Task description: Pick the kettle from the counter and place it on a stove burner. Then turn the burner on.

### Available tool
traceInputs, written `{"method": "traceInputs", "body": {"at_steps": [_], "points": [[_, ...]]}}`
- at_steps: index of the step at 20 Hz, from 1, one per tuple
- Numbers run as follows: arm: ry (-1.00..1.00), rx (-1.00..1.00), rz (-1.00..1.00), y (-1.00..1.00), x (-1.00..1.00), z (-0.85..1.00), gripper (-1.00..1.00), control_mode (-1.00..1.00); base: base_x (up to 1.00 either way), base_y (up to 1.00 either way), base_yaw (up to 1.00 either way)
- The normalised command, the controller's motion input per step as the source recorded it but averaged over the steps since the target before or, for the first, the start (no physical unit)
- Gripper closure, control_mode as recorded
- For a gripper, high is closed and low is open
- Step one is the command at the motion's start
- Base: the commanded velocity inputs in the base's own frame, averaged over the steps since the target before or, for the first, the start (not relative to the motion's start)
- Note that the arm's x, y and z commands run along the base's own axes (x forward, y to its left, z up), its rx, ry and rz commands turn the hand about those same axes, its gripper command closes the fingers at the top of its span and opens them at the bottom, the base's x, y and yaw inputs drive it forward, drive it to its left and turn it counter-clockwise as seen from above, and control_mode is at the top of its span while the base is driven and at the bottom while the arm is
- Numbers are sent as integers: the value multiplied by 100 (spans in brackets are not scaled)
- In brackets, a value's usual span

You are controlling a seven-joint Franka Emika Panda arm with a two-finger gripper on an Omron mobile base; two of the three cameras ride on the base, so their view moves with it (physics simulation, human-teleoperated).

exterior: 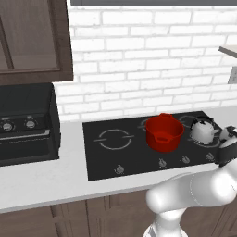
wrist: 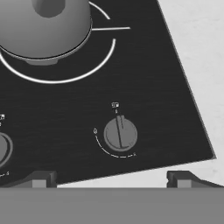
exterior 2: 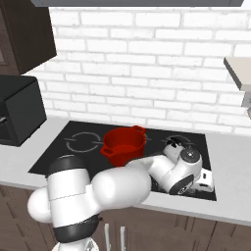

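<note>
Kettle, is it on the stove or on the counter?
On the stove: the kettle stands upright on the burner ring of the black cooktop.

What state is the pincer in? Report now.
Pincer: open, holding nothing, fingertips apart above the round dark knob on the black glass cooktop.

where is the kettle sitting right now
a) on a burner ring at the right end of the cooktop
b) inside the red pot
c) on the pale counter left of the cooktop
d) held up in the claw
a: the kettle rests on the stove burner ring at the right end of the black cooktop, beside the red pot, while the open claw hangs over a knob in front of it.
</note>
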Motion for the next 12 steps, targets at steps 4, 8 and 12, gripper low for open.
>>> {"method": "traceInputs", "body": {"at_steps": [4, 8, 12], "points": [[0, 0, 0, -17, 8, -13, -100, -100, 0, 0, 0], [2, 0, 0, -3, 14, -1, -100, -100, 0, 0, 0], [1, 0, 0, 0, 31, -12, -100, -100, 0, 0, 0]]}}
